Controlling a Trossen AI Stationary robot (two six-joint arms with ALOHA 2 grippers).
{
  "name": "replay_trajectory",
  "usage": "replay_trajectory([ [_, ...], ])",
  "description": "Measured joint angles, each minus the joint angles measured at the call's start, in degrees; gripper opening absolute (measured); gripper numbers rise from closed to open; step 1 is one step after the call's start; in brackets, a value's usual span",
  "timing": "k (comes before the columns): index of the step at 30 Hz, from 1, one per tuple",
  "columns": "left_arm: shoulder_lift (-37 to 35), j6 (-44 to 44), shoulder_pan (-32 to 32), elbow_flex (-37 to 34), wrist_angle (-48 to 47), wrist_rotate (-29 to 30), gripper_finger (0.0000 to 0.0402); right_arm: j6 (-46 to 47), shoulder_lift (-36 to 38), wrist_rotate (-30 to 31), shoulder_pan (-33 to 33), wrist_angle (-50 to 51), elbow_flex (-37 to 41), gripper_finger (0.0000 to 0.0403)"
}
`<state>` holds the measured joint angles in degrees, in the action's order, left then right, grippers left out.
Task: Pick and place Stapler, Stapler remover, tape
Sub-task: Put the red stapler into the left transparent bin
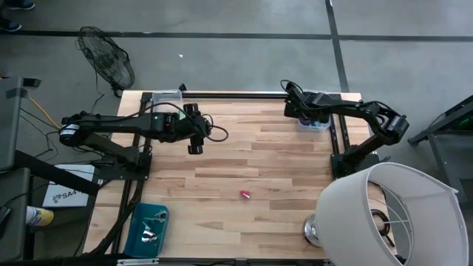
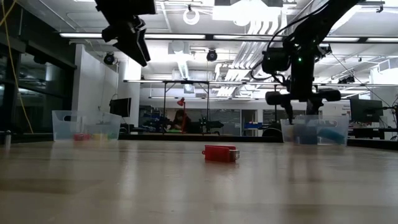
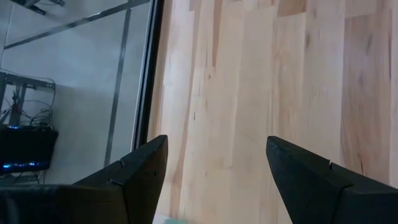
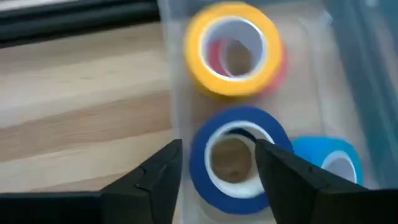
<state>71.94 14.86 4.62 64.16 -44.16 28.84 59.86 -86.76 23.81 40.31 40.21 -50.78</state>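
Note:
A clear bin (image 1: 316, 124) at the table's far right holds a yellow tape roll (image 4: 233, 53), a dark blue roll (image 4: 242, 118) and a light blue roll (image 4: 323, 158), lying flat. My right gripper (image 4: 217, 149) hangs open just above this bin (image 2: 314, 132), fingers pointing down over the dark blue roll; the low view shows its tips (image 2: 290, 112) above the rim. A small red stapler (image 1: 244, 194) lies on the table's middle (image 2: 221, 153). My left gripper (image 1: 194, 144) is open, high over the table's far left part (image 3: 217, 146), holding nothing.
A second clear bin (image 1: 166, 98) with small coloured items stands at the far left corner (image 2: 87, 126). A blue tray (image 1: 148, 229) with metal staple removers sits at the near left. A white lampshade (image 1: 392, 214) covers the near right corner. Bare wood surrounds the stapler.

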Motion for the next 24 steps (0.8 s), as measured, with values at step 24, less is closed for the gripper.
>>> replay_trajectory([
  [24, 0.00, 1.42, 0.02, 0.00, -1.03, -3.70, 0.0269, -20.57, 9.22, -3.02, -13.08, -18.21, -0.04, 0.0214],
])
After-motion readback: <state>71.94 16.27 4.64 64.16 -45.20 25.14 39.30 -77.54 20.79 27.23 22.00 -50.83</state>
